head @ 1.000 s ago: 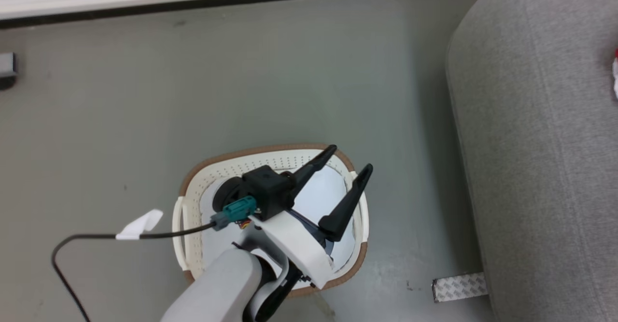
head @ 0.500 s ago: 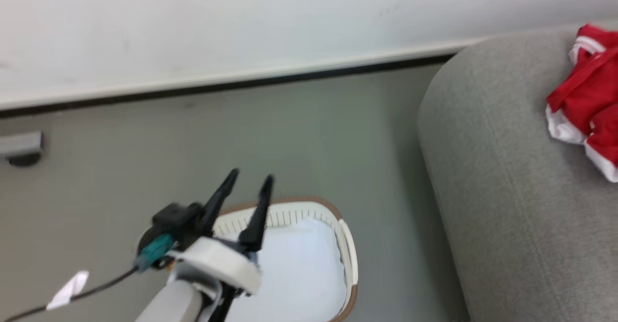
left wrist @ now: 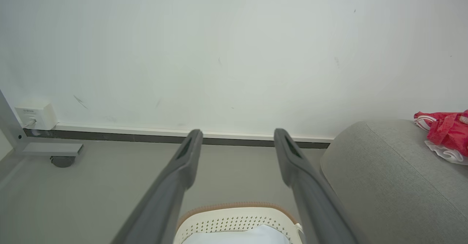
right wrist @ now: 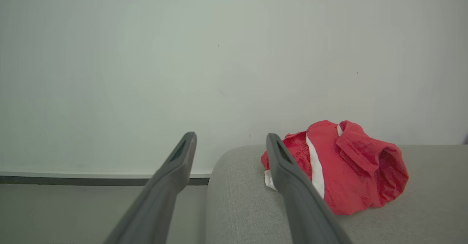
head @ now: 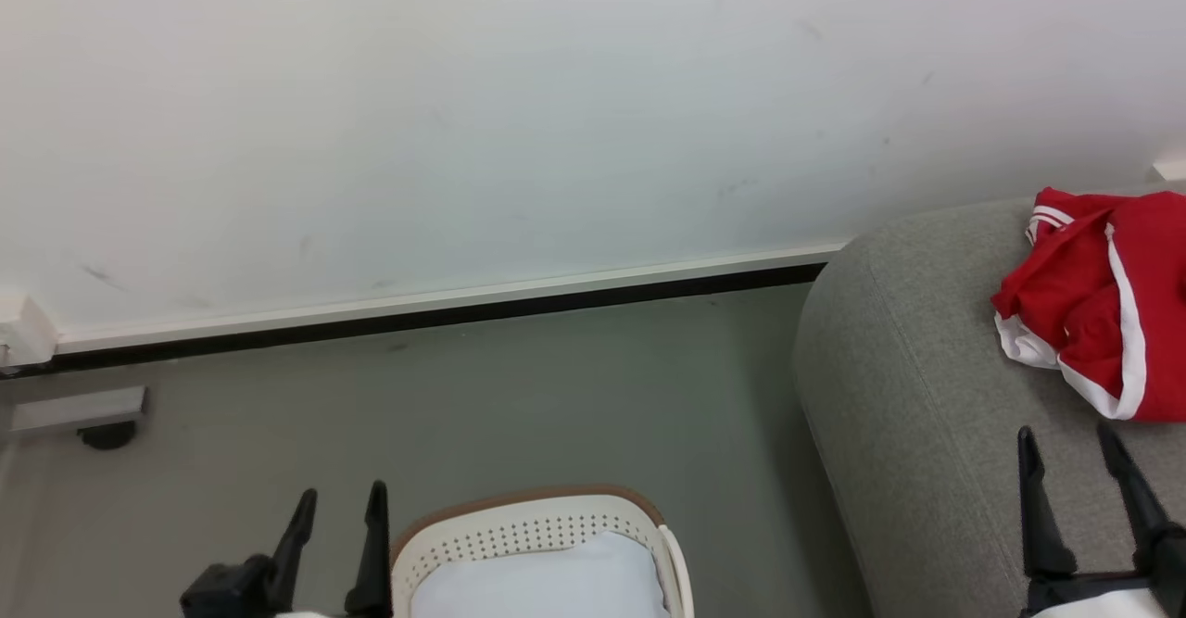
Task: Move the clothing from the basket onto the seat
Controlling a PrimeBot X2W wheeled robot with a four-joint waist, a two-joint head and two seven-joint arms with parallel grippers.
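Observation:
Red clothing [head: 1093, 321] with white trim lies bunched on the grey seat [head: 908, 414] at the right; it is also seen in the right wrist view [right wrist: 343, 167] and the left wrist view [left wrist: 444, 134]. The cream basket [head: 533, 535] with a brown rim stands on the floor at the bottom centre, holding only a pale bluish-white liner [head: 547, 581]. My left gripper [head: 338, 502] is open, just left of the basket with nothing between its fingers. Over the seat's front, below the clothing, my right gripper [head: 1066, 442] is open and holds nothing.
A white wall with a dark skirting strip [head: 435, 317] runs behind the grey floor [head: 463, 414]. A grey metal foot with a caster [head: 83, 414] stands at the far left, below a white wall box [left wrist: 34, 115].
The head camera has tilted up, bringing the wall and the clothing on the seat into view. My left gripper has left the basket and drawn back to the lower left. The right gripper has appeared.

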